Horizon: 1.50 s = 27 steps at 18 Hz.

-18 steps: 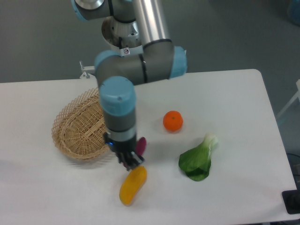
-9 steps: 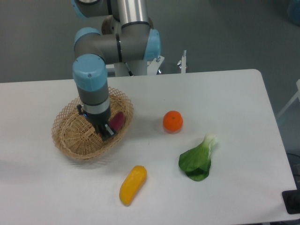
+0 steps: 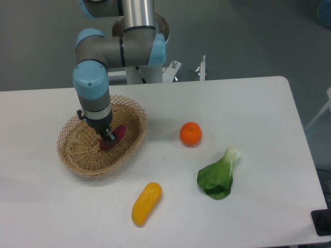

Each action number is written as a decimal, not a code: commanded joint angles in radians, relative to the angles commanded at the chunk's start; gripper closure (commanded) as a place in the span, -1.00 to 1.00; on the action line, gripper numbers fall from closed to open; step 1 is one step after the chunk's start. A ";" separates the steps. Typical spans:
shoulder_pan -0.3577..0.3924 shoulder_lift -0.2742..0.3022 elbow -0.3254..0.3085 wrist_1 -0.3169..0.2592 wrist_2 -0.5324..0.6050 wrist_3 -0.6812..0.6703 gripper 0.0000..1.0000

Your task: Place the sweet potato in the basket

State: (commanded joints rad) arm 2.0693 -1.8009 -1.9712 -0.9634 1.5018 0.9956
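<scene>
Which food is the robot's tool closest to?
The sweet potato, dark red, inside the basket right at the tool. The orange, the yellow one and the greens lie outside.

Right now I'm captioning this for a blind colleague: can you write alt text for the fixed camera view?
A robot gripper holds a maroon sweet potato low inside an oval tan wicker basket on a white table. To the right lie a round orange fruit, a leafy green vegetable and a yellow-orange oblong item.

The arm points straight down, its end effector [image 3: 107, 136] low, finger spread indiscernible.
</scene>
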 joint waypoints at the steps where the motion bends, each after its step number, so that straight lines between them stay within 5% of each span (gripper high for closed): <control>1: 0.000 0.000 0.000 0.002 0.000 0.000 -0.52; 5: 0.005 0.003 0.021 0.003 0.000 0.002 -1.00; 18: 0.175 0.029 0.098 0.054 0.006 0.031 -1.00; 27: 0.396 -0.040 0.192 0.041 -0.002 0.349 -1.00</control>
State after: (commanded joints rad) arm 2.4649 -1.8407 -1.7795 -0.9219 1.5002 1.3448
